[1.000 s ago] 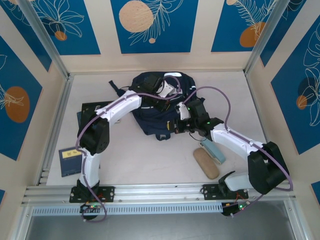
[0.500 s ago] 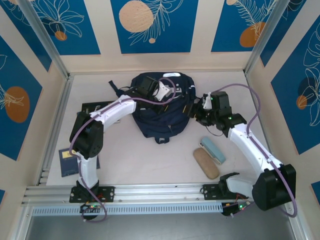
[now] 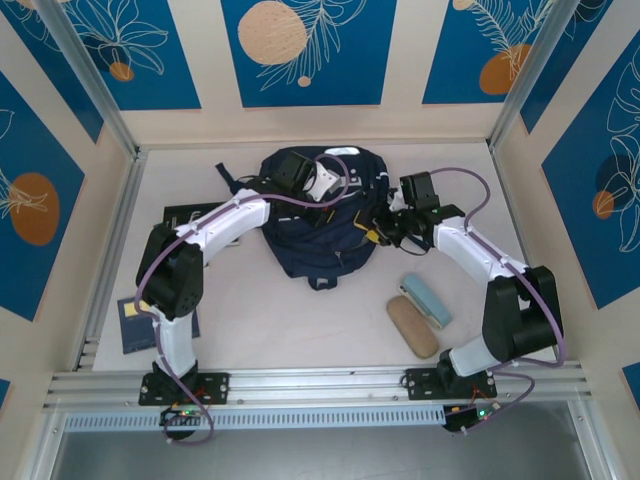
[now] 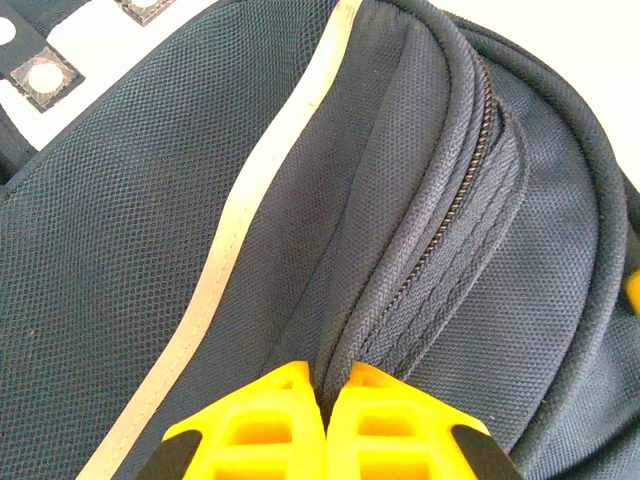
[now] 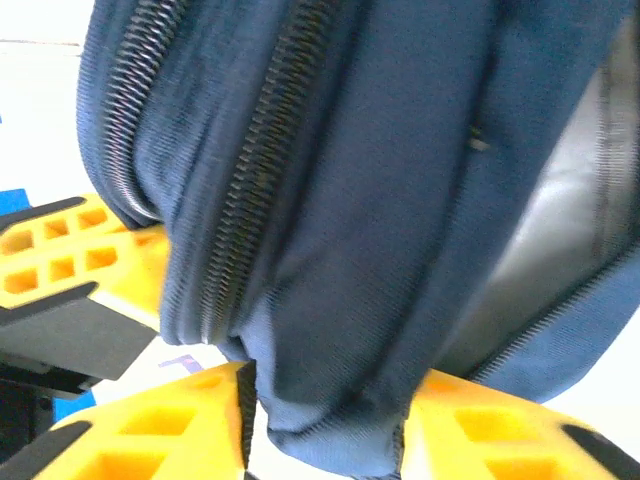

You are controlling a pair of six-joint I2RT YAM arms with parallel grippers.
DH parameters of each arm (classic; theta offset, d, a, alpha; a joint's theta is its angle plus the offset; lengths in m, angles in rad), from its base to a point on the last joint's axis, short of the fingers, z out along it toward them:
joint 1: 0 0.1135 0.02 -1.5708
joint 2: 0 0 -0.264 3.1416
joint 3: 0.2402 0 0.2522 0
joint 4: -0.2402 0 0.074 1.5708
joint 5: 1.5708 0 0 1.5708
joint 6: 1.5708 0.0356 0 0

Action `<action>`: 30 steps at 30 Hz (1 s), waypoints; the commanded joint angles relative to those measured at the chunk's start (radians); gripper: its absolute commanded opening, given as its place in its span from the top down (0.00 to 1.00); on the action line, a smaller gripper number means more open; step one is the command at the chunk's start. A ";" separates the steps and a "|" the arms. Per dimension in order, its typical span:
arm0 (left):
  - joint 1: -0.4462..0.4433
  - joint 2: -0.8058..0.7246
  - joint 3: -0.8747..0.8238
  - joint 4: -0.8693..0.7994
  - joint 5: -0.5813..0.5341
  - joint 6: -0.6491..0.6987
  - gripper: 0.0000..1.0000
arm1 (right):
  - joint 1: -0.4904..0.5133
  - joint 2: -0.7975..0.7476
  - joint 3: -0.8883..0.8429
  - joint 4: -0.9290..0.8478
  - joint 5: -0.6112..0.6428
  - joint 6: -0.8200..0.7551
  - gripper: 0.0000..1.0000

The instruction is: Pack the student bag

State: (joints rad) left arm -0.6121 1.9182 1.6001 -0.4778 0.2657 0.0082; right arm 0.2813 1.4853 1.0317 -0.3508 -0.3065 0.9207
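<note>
Navy student bag (image 3: 318, 245), white stripe (image 4: 243, 225), yellow left gripper (image 4: 326, 385)

the right gripper (image 3: 378, 232), low over the student bag's (image 3: 322, 250) front a second ago, then swung clear, now returns to its right edge, fabric between its fingers; the left gripper stays shut on the bag.

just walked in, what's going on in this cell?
Both arms are working on the student bag, which lies at the far middle of the table. The left gripper is shut, pinching a fold of the bag's fabric beside a zipper. The right gripper has a thick edge of the bag between its closing fingers, with pale lining showing next to it. A tan case, a pale blue case and a blue booklet lie on the table outside the bag.
</note>
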 commanded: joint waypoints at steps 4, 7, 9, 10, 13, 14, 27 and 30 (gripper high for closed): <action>0.012 -0.084 0.075 -0.065 0.012 -0.115 0.81 | 0.013 0.021 0.018 0.065 -0.068 0.024 0.86; 0.014 -0.122 0.057 -0.107 -0.055 -0.208 0.57 | 0.024 0.020 0.031 0.074 -0.062 0.016 0.95; 0.014 -0.163 0.013 -0.126 -0.091 -0.265 0.51 | 0.035 0.022 0.036 0.098 -0.064 0.016 0.98; 0.014 -0.190 -0.019 -0.132 -0.109 -0.298 0.47 | 0.040 0.024 0.040 0.108 -0.069 0.020 0.98; 0.015 -0.274 -0.124 -0.138 -0.131 -0.389 0.44 | 0.066 0.020 0.041 0.154 -0.080 0.028 1.00; 0.012 -0.304 -0.160 -0.140 -0.130 -0.421 0.44 | 0.077 0.018 0.042 0.175 -0.080 0.027 1.00; -0.096 -0.519 -0.521 0.084 -0.088 -0.763 0.46 | 0.157 0.048 0.103 0.246 -0.077 0.045 1.00; -0.131 -0.500 -0.522 0.093 -0.131 -0.786 0.50 | 0.167 0.055 0.097 0.259 -0.077 0.052 1.00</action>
State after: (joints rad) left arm -0.7155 1.4185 1.0813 -0.4496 0.1555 -0.7071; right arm 0.4313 1.5360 1.0939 -0.1673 -0.3405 0.9562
